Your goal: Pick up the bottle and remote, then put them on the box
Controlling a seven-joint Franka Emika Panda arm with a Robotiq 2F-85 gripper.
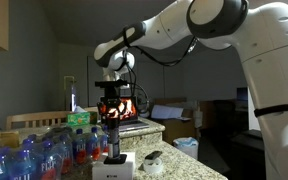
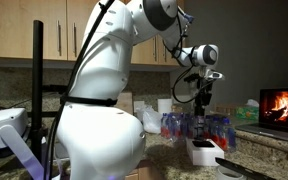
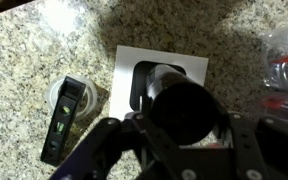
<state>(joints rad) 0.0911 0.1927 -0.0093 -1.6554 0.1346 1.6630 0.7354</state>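
The white robot arm (image 1: 214,25) reaches over a speckled granite table (image 3: 44,60). A crowd of clear plastic water bottles with blue and red labels (image 1: 39,150) hems in one side of the low white rectangular box (image 3: 127,58), close to its edge. On the box's opposite side the granite is bare, apart from a dark slim remote that lies well clear of the box with a strip of open stone between them. The tool (image 1: 112,124) hangs straight above the box, its fingers pinching a small slim dark bottle (image 3: 184,106) upright. The bottle is over the box's middle, inside all four edges; whether its base touches the box cannot be told.
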